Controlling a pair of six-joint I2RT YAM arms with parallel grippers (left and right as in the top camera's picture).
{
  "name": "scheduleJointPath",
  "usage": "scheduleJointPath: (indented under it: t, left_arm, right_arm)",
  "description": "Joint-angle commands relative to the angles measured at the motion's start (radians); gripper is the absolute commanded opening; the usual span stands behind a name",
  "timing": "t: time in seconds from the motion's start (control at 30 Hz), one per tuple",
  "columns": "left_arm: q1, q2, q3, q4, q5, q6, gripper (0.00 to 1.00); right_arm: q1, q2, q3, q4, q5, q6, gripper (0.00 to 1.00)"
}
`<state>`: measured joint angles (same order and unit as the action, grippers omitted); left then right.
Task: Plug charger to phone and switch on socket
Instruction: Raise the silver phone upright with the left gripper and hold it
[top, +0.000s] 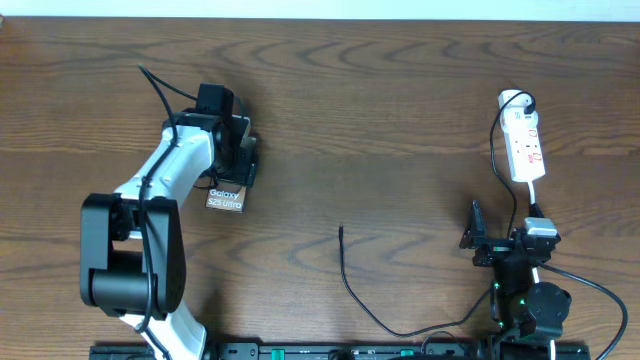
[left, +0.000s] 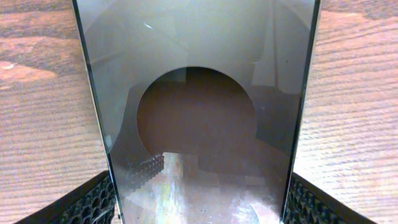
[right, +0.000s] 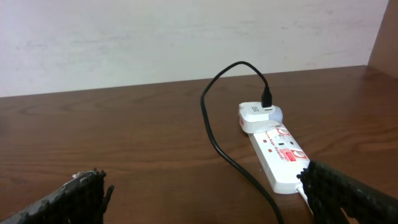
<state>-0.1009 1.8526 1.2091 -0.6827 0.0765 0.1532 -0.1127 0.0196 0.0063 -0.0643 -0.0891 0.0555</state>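
Plainly early in the job: phone (top: 226, 195) on the left half of the tabletop (top: 380, 120), clasped across its width by the left pincer (top: 236, 158), lettered end poking out toward the robot's base, glassy face filling the left wrist view; whether lifted or resting flat, not to be told. No plug in it yet. Charger (top: 352, 290) lying slack near the middle of the tabletop, plug tip (top: 341, 230) free, well apart from the phone and touched by neither arm. Far end of the charger already seated: white adapter (right: 258, 116) pushed into the end of the socket (right: 283, 158) at the right side. Switch position too small to read, so power on or off unknown. Right pincer (right: 211, 205) spread wide and empty, well above the tabletop, facing the socket from near but not touching it. Left to do, by this reckoning: bring plug tip and phone together, seat it, then press the socket's switch.
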Motion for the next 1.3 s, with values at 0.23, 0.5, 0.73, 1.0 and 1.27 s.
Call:
scheduleJointPath:
  t: [0.23,0.5,0.73,1.0,1.27]
  left_arm:
    - [0.001,-0.039,0.034,-0.006,0.402,-0.163,0.07]
    - [0.001,-0.039,0.034,0.136,0.859,-0.436,0.07]
    - [0.001,-0.039,0.034,0.402,1.147,-0.906,0.07]
    - [0.001,-0.039,0.034,0.691,1.260,-1.426,0.08]
    - [0.001,-0.039,0.034,0.938,1.293,-1.809,0.07]
  right_arm:
    - [0.009,0.000,-0.001,-0.005,0.005,-0.012,0.99]
    - [0.009,0.000,-0.001,-0.005,0.005,-0.012,0.99]
    - [0.009,0.000,-0.001,-0.005,0.005,-0.012,0.99]
    - [0.009,0.000,-0.001,-0.005,0.005,-0.012,0.99]
    - [0.009,0.000,-0.001,-0.005,0.005,-0.012,0.99]
